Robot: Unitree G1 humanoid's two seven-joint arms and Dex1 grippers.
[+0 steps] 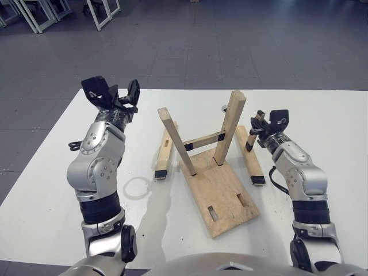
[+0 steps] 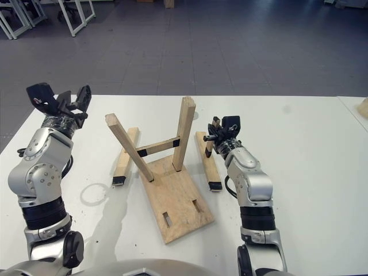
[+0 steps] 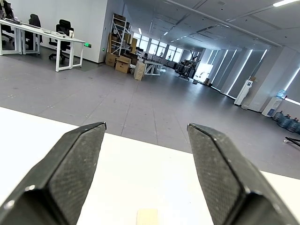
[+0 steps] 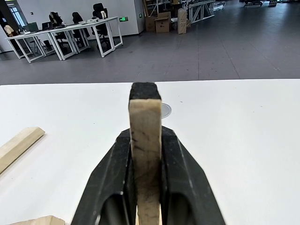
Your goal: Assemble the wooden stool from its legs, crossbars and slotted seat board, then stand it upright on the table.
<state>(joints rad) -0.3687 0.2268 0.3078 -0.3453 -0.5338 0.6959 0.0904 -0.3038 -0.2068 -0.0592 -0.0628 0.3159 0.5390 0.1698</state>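
The slotted seat board [image 1: 221, 192] lies flat mid-table. Two legs [image 1: 231, 123] [image 1: 176, 141] stand slanted in its far slots, joined by a crossbar [image 1: 202, 140] with black ends. One loose leg [image 1: 165, 152] lies to the left of the board, another [image 1: 254, 164] to its right. My right gripper [image 1: 261, 123] is shut on a short crossbar [image 4: 145, 140] with a black tip, held tilted just above the right loose leg. Over the table's far left, my left gripper [image 1: 112, 92] is raised and open, with nothing between its fingers [image 3: 70, 173].
A faint ring mark [image 1: 137, 187] shows on the white table [image 1: 333, 132] left of the board. A small round disc [image 1: 225, 107] sits behind the standing legs. A black cable [image 1: 75, 145] lies by the left arm. Grey floor lies beyond the far edge.
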